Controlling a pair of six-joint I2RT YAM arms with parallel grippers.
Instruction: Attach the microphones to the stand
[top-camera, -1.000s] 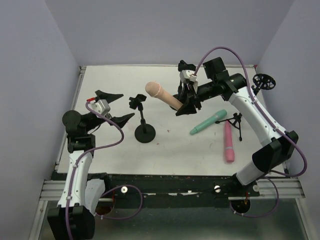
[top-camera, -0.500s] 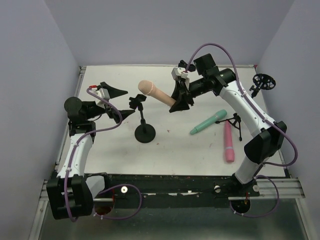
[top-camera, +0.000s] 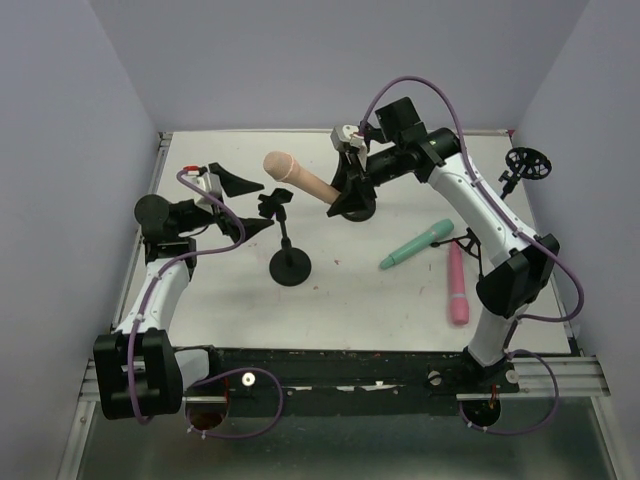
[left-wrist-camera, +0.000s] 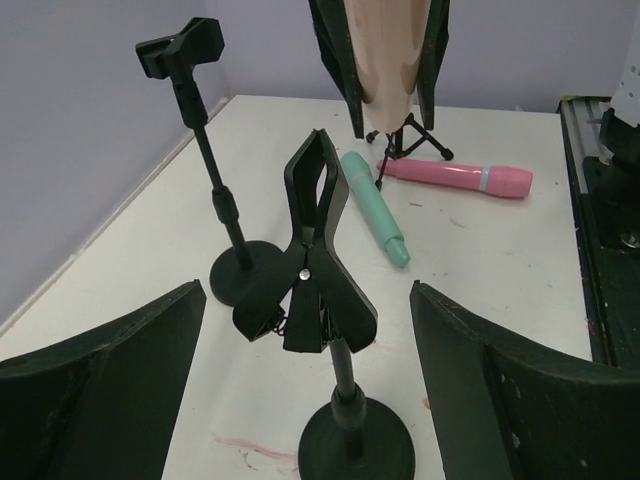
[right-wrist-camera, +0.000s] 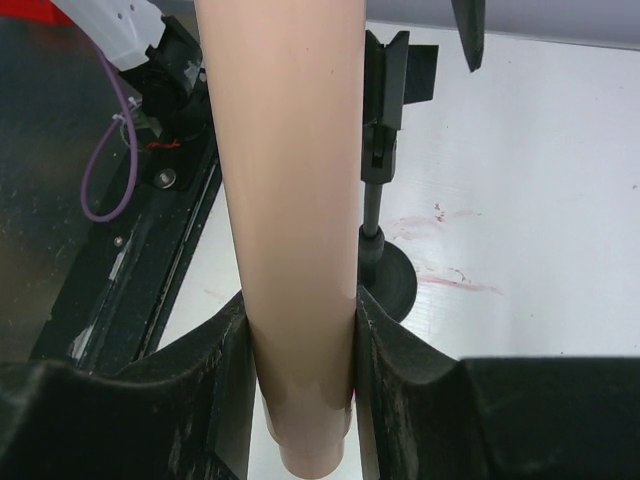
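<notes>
White table (top-camera: 350, 290), lilac walls (top-camera: 300, 60); R pincer (top-camera: 348, 192) grips peach mic (top-camera: 292, 172); L pincer (top-camera: 243, 205) agape.

The peach-tan microphone (top-camera: 295, 174) is sitting pinched between the right fingers (right-wrist-camera: 225, 390); the mint-teal microphone (top-camera: 415, 245) and pink microphone (top-camera: 457, 285) are lying flat, well apart from them.

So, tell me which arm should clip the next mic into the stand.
Right. The right gripper holds the peach mic aloft, close to the clip of the stand. The left gripper is open and empty beside it.
</notes>
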